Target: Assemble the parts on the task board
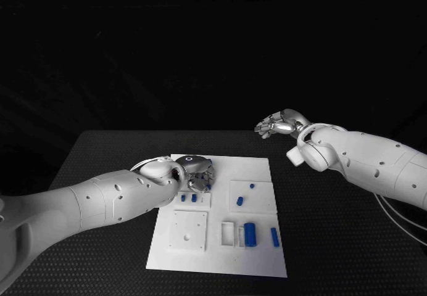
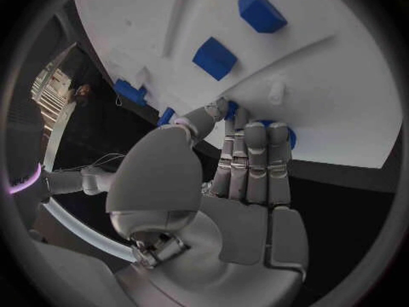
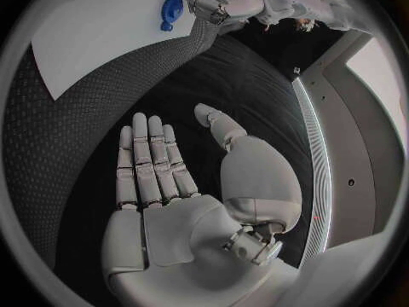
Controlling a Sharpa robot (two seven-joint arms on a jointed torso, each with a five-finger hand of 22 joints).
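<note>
The white task board (image 1: pixel 258 262) lies in the middle of the black table. My left hand (image 1: pixel 197 177) is at the board's far left corner, its fingers (image 2: pixel 252 158) laid over a blue round part (image 2: pixel 288 137), also visible as (image 3: pixel 170 11), with the thumb against the part's other side. Two small blue blocks (image 2: pixel 215 58) sit in the board just beyond the fingers. My right hand (image 1: pixel 279 124) hovers past the board's far right corner with fingers apart and nothing in it; its flat palm (image 3: pixel 162 205) faces the table.
Several more blue parts lie on the board: a pair (image 1: pixel 187 198) by my left hand, two pieces right of the middle, a fat cylinder (image 1: pixel 251 233) and a slim bar (image 1: pixel 274 237) toward the near side. A white square plate (image 1: pixel 189 229) takes up the near left.
</note>
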